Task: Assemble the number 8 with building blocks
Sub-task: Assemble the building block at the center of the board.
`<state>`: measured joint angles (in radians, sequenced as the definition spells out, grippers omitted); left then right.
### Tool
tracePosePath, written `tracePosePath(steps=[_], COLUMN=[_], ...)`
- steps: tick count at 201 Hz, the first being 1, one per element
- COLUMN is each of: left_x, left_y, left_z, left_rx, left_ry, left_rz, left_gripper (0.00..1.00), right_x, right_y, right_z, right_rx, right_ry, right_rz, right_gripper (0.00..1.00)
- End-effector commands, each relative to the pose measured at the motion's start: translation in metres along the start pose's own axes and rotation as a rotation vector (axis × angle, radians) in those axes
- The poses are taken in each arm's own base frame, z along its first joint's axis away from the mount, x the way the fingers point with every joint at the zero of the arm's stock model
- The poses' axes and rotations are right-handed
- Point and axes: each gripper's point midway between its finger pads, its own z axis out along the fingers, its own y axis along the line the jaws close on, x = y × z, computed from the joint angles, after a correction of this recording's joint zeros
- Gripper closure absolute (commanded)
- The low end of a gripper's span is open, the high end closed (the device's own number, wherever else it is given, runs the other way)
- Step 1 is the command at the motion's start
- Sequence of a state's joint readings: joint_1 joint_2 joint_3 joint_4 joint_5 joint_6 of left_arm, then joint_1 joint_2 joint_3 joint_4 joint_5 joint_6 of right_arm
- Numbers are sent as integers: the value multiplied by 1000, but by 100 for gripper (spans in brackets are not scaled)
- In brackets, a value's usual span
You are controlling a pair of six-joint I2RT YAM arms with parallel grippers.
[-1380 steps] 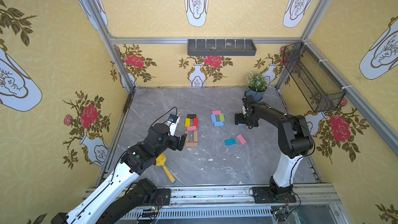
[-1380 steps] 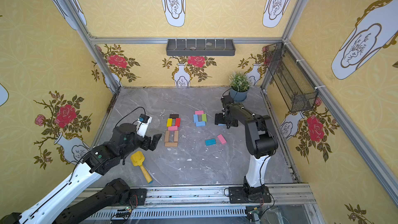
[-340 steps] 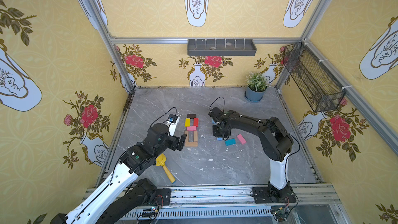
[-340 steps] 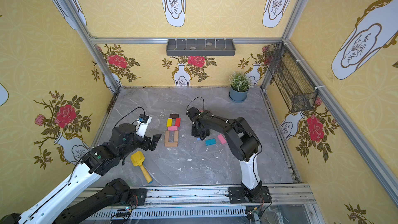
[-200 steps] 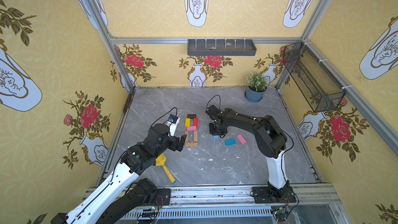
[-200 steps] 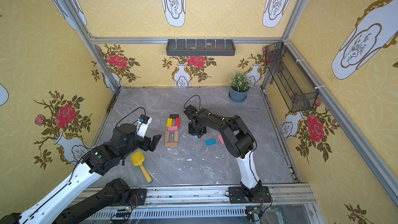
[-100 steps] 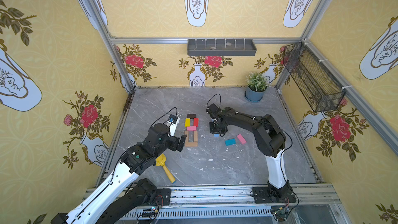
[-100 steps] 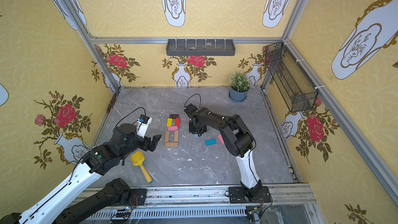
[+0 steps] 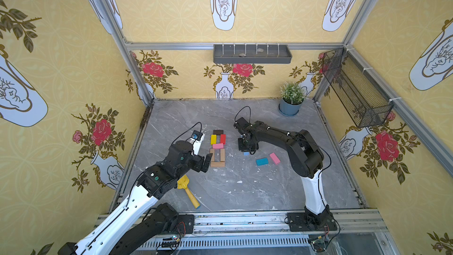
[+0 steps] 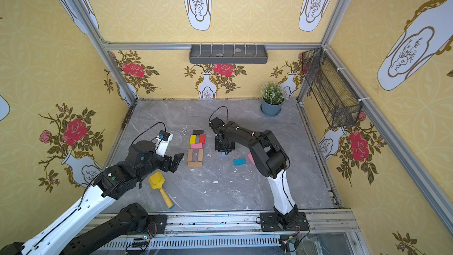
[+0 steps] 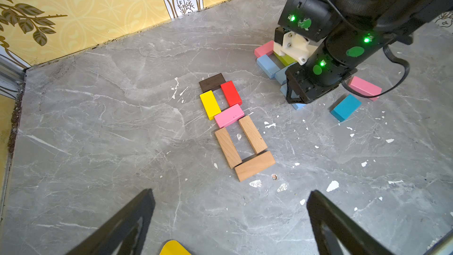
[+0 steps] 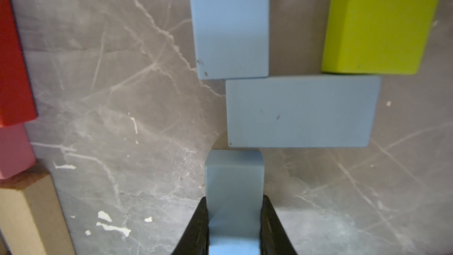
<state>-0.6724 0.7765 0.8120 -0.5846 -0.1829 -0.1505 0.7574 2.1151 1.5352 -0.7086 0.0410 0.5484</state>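
Right pincer (image 12: 234,217) pinches one matte, rectangular light-blue block (image 12: 234,175) between its tips, just beside two matching blocks (image 12: 301,111) on the veined grey table (image 12: 122,94); left pincer (image 11: 230,193) spread wide near the tan wooden bricks (image 11: 252,133).

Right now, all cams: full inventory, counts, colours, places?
laid figure blocks: 7, dark brown, yellow, red, pink, three tan, two joined loops mid table
cluster blocks: 4, two light blue, green, pink, right of the figure
held block: 1, light blue, in right tool
loose blocks: 2, teal, pink, front right of the figure
toy shovel: 1, yellow, table front left
potted plant: 1, green, blue pot, far right corner
wall tray: 1, grey, back wall
wire basket: 1, black, right wall
left tool: 1, black, open, empty, by the tan blocks
right tool: 1, black, shut on held block
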Motion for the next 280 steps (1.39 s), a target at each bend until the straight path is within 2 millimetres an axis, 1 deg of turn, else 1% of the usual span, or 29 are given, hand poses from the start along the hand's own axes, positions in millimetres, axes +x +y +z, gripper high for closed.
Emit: tracePosePath(steps=[1, 74, 133, 176, 215, 236, 259, 280], left_x=[-1, -1, -1, -1, -1, -1, 0, -1], left_y=[-1, -1, -1, -1, -1, -1, -1, -1], left_z=[0, 1, 0, 0, 0, 0, 1, 0], left_rx=[3, 3, 4, 5, 5, 4, 5, 6], left_ry=[-4, -1, -3, -3, -3, -3, -2, -4], left_rz=[0, -1, -1, -1, -1, -1, -1, 0], left_gripper=[0, 0, 0, 0, 0, 0, 0, 0], right_x=[4, 4, 4, 5, 6, 7, 7, 7], right_y=[-8, -7, -9, -7, -8, -7, -8, -8], right_z=[10, 12, 14, 16, 16, 16, 16, 16], right_rx=[36, 39, 42, 33, 31, 27, 28, 27], right_ry=[21, 29, 39, 46, 50, 53, 55, 54], right_rz=[-2, 3, 23, 31, 39, 43, 47, 48], right_gripper=[87, 87, 85, 78, 69, 63, 59, 53])
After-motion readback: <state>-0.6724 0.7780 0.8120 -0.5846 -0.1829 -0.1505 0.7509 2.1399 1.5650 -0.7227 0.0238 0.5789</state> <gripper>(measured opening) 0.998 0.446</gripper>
